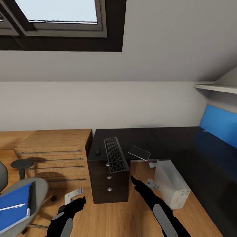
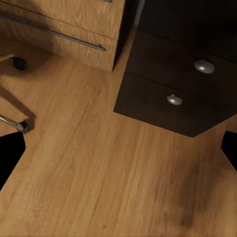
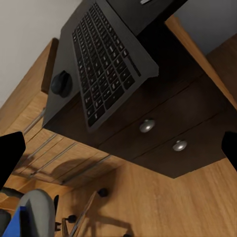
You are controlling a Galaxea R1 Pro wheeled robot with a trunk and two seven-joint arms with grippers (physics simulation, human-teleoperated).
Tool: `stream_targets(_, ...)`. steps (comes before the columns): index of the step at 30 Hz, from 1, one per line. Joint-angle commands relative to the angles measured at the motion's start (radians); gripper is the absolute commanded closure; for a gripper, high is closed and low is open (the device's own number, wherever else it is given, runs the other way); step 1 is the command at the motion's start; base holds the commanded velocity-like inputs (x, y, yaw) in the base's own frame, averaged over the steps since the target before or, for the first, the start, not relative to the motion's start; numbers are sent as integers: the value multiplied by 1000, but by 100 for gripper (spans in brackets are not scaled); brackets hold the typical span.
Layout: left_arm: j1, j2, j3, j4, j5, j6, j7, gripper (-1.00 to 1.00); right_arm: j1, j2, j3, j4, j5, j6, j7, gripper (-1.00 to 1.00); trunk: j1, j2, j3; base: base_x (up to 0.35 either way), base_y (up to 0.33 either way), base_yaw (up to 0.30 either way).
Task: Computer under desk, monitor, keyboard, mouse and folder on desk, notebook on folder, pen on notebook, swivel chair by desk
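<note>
Black desk [image 1: 171,138], keyboard [image 1: 115,154] just beyond right hand [image 1: 132,178].

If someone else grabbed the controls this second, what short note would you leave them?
Left pincer and right pincer: both open, empty, low over the wooden floor.
Slim dark-keyed keyboard lies on the glossy black desk, overhanging its front edge; a small dark round object, likely the mouse, sits beside it.
Bright blue folder is on the grey swivel chair.
Light grey computer tower stands on the floor by the desk.
Left: move the folder, stack notebook and pen, park the chair.
</note>
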Motion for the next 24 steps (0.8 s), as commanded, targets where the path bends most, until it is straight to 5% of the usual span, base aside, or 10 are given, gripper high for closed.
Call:
stream_targets(1, -1, 0, -2, -1, 10, 2, 9, -100, 0, 1, -1, -1, -8, 4, 0, -100, 4, -8, -4, 0, 0, 0)
stream_targets(20, 67, -24, -24, -83, 7, 2, 15, -100, 2, -9, -5, 1, -98, 11, 4, -100, 77, -141, -64, 0, 0, 0)
stream_targets(24, 76, -24, -29, -95, 8, 3, 15, -100, 3, -18, -5, 19, -108, 12, 147, -100, 92, -169, -76, 0, 0, 0)
